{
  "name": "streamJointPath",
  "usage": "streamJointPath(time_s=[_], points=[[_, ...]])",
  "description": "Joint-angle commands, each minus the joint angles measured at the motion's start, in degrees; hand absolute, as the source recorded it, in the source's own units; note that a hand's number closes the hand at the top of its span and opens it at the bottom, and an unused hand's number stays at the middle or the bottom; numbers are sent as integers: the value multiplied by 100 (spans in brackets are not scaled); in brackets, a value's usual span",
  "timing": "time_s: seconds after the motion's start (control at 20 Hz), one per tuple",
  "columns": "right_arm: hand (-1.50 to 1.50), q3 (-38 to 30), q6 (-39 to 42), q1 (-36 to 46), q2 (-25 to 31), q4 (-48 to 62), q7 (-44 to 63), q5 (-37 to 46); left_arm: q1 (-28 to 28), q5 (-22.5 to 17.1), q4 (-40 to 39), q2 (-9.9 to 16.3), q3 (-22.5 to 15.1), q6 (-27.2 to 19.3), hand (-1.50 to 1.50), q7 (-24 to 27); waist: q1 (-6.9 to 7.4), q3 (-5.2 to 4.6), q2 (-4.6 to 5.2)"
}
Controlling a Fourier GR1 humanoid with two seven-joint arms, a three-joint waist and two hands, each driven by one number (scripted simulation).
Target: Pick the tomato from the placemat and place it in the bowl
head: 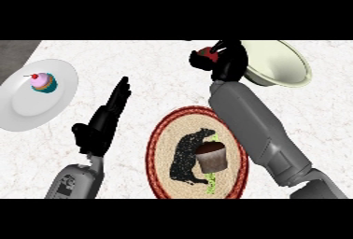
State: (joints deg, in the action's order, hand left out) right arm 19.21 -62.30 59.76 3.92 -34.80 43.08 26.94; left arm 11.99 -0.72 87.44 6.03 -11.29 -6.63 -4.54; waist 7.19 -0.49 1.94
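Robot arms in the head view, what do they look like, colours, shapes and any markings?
Both forearms are smooth grey casings, rounded and tube-like. The right forearm is long and thick, with a jointed section near the elbow. The left forearm carries small dark markings on its casing. Each ends in a black hand: left hand, right hand, with slim black fingers.
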Motion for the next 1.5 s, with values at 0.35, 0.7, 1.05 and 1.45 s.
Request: streamJointPath(time_s=[0.35,0.7,1.05,1.45], points=[[150,137,57,2711,314,2724,1630,1443,152,49,-99,-98,-78,-2,0,-25,120,-23,-17],[150,492,947,3918,513,3458,2940,1879,214,94,-232,-64,-42,10,0,38,79,-15,40],[150,833,1342,4096,661,3478,3773,2220,278,89,-128,-72,35,-59,0,-29,19,2,58],[150,967,2273,3825,1001,3480,4167,2356,235,107,-130,-68,74,-100,0,-78,-95,13,60]])
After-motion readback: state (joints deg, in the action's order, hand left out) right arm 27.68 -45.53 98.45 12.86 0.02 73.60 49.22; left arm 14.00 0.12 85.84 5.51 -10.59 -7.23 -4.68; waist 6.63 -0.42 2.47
